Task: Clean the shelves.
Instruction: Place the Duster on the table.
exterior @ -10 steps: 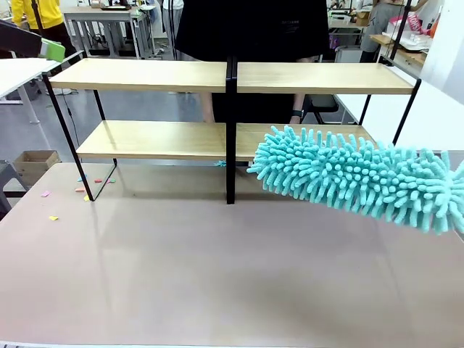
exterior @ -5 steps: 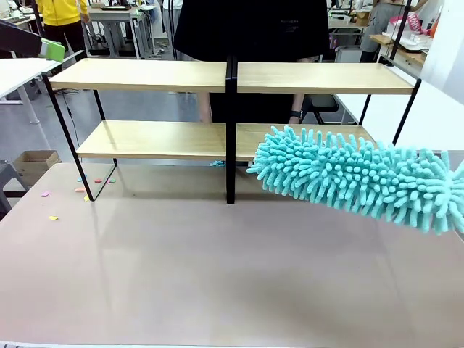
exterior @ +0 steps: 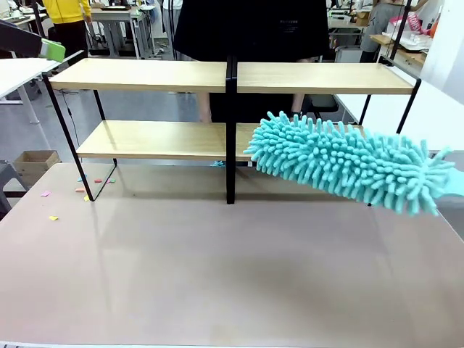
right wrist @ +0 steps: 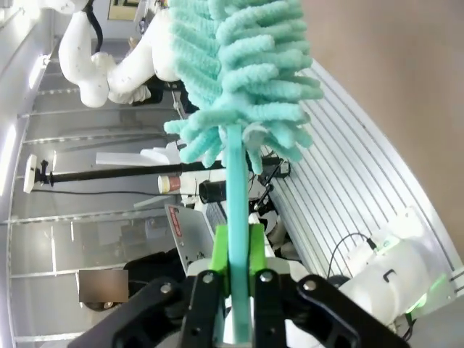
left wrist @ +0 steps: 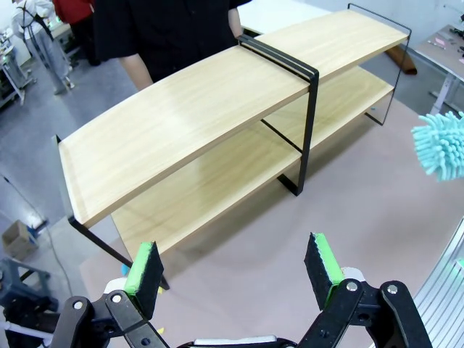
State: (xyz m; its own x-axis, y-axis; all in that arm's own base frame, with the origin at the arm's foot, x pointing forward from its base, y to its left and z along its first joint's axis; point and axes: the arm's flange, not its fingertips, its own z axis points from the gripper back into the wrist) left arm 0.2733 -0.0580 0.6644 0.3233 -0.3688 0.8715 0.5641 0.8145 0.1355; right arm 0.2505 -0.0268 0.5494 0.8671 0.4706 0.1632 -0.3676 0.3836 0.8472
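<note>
The shelves (exterior: 145, 75) stand across the far side of the table, with four light wood boards on a black frame and a central post; the left wrist view looks down on the shelves (left wrist: 188, 116) from their left end. A fluffy turquoise duster (exterior: 341, 159) slants above the table in front of the lower right board, its tip near the post. My right gripper (right wrist: 237, 250) is shut on the duster's thin handle (right wrist: 235, 188). My left gripper (left wrist: 233, 264) hangs open and holds nothing, high off the shelves' left end; one green pad (exterior: 52, 50) shows there. The duster's tip (left wrist: 442, 145) is apart from the boards.
A person in black (exterior: 246, 29) stands right behind the shelves. Small coloured paper scraps (exterior: 51, 216) lie on the brown table (exterior: 217, 275) near the rack's left leg. A cardboard box (exterior: 36, 163) sits on the floor at left, beside a white table (exterior: 18, 69).
The duster has risen and swung a little toward the shelves, its outer end lifting most. The left gripper's pad has not moved.
</note>
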